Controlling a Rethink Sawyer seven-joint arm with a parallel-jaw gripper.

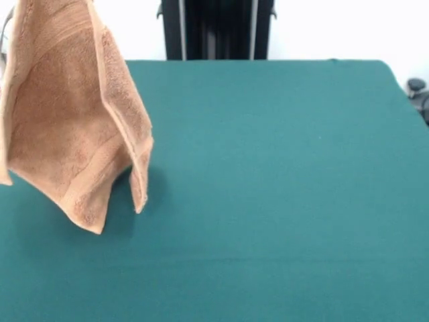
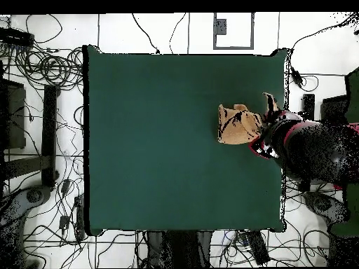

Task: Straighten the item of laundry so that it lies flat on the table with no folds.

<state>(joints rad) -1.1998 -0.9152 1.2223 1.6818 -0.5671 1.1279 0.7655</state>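
Note:
The tan-orange towel (image 1: 67, 114) hangs in the air at the left of the front view, folded on itself, with a woven band near the bottom and its lower corners close to the green table (image 1: 268, 201). Its top runs out of the picture there, so the grip is hidden. In the overhead view the towel (image 2: 237, 125) is a bunched shape near the table's right edge (image 2: 175, 140). My gripper (image 2: 261, 134) sits right over its right side, under the red and black arm, and holds it up. No white tag shows.
A black upright (image 1: 218, 30) stands at the table's far side. The arm (image 2: 308, 150) reaches in from beyond the table's right edge in the overhead view. Cables (image 2: 42, 70) lie on the floor around the table.

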